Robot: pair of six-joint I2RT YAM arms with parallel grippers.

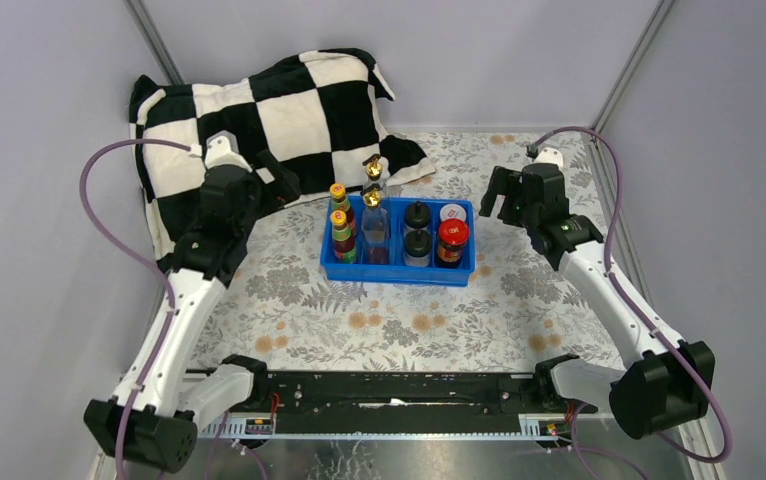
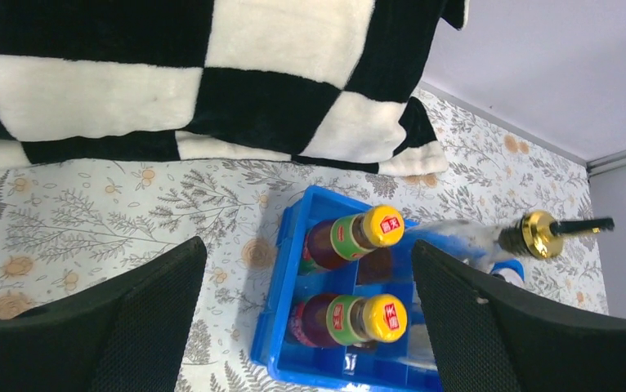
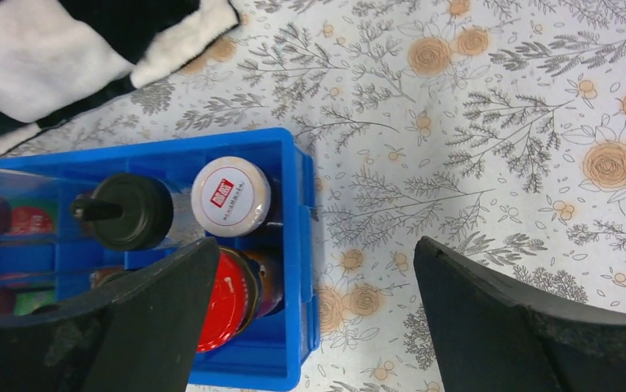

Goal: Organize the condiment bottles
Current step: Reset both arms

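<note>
Rightward of left gripper (image 1: pixel 281 180): condiment bottles (image 1: pixel 342 235).

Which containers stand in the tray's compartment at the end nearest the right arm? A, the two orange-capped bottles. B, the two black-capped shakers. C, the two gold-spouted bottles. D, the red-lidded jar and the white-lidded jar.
D: the red-lidded jar stands just in front of the white-lidded jar at that end of the tray.
</note>
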